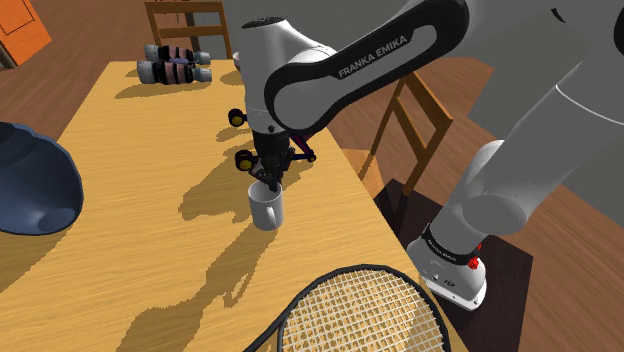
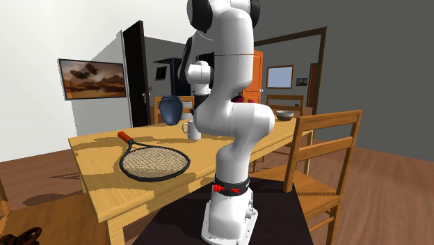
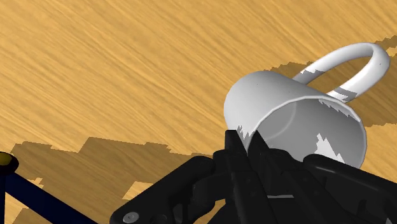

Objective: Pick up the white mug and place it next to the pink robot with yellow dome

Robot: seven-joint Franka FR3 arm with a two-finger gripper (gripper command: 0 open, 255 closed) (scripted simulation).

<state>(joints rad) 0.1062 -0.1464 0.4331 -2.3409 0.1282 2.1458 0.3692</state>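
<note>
Gripper (image 1: pixel 270 184): black fingers closed down to a narrow gap, clasping the mug's rim wall | white mug (image 1: pixel 266 211): directly below the fingertips, over the wooden table (image 1: pixel 130 130) | toy robot (image 1: pixel 243 160), yellow wheels: just behind the gripper, mostly hidden by the arm | racket (image 1: pixel 360 310): well apart, toward the stand | dark blue vessel (image 1: pixel 35 185): farthest off, sideways.

Matt table (image 1: pixel 140 180), wood w/ clear grain. White mug (image 3: pixel 273 102), smooth, slight sheen. Black gripper (image 1: pixel 272 183), matt. White arm (image 1: pixel 350 70), smooth glossy shell. Racket (image 1: pixel 365 315): woven string mesh, black frame. Chair (image 2: pixel 316 186): wood.
</note>
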